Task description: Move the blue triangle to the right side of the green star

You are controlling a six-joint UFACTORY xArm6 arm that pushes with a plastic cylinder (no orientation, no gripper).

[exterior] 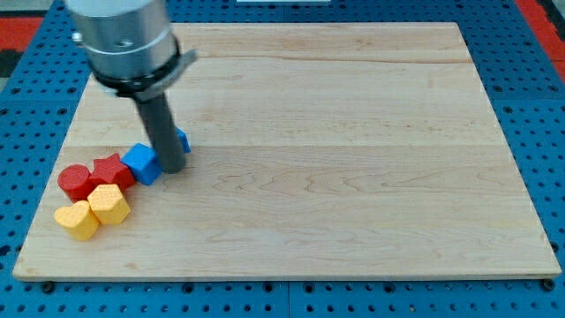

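End effector: bare rod, nothing to open or hold; my tip (172, 168) rests on the surface (353, 177).
Blue triangle (181, 139): mostly hidden behind the rod, at 12 o'clock from the tip, touching or nearly so.
Blue cube (141, 162): just beside the tip at 9 o'clock.
Green star: not in view; target side cannot be placed.
Long axis of triangle: cannot tell.

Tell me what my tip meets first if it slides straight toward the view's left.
The blue block: it sits right beside my tip on that side, apparently touching, though depth is hard to judge from one view. Just past it lies a red block.
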